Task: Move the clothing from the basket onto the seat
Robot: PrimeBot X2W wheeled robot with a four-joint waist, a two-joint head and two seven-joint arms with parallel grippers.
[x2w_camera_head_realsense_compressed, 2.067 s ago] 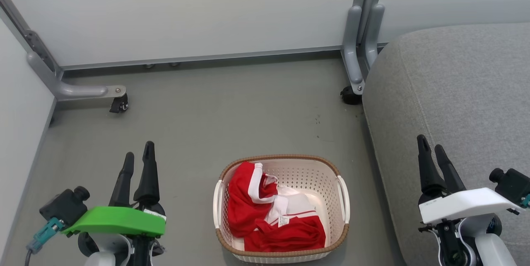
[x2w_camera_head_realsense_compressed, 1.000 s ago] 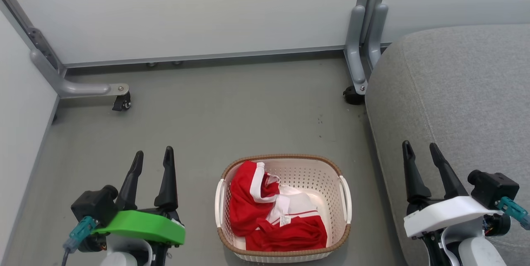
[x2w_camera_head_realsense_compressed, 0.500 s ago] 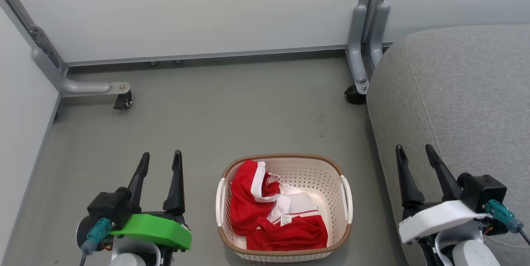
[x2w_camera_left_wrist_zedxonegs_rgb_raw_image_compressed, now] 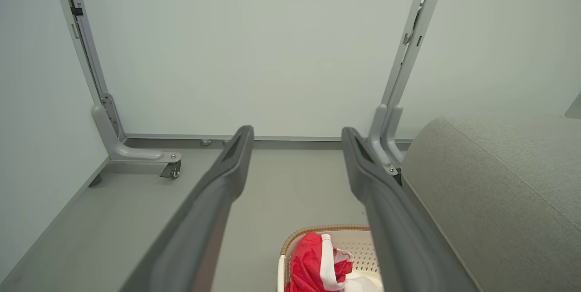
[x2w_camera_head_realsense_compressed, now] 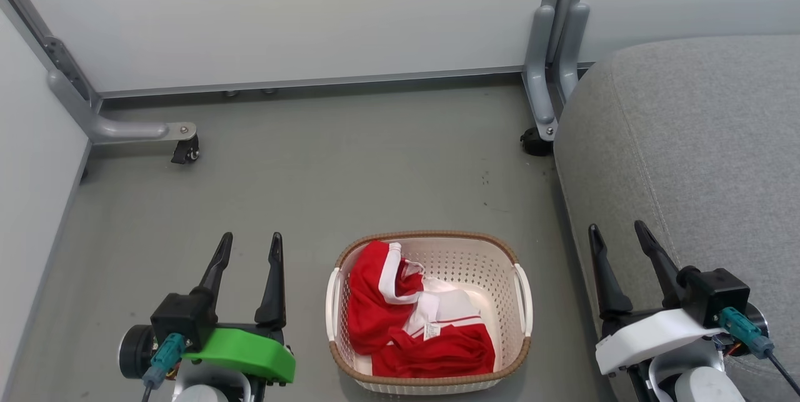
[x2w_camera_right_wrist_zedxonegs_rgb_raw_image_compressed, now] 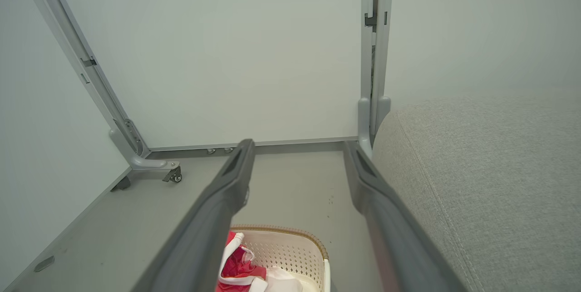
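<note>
Down on the floor (x2w_camera_head_realsense_compressed: 350, 170), the clothing (x2w_camera_head_realsense_compressed: 400, 327) is lying bunched in the basket (x2w_camera_head_realsense_compressed: 431, 236), nothing moved yet, while the left gripper (x2w_camera_head_realsense_compressed: 250, 237) and right gripper (x2w_camera_head_realsense_compressed: 615, 226) are hovering open-jawed and empty either side, with the seat (x2w_camera_head_realsense_compressed: 700, 139) crowding the right one at its rounded edge and open floor lying ahead

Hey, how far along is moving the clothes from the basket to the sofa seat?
Done: nothing yet; the red clothing lies bundled in the basket. In hand: nothing; the left end effector and right end effector are open, either side of the basket. Left: lift the clothing onto the grey seat.
</note>
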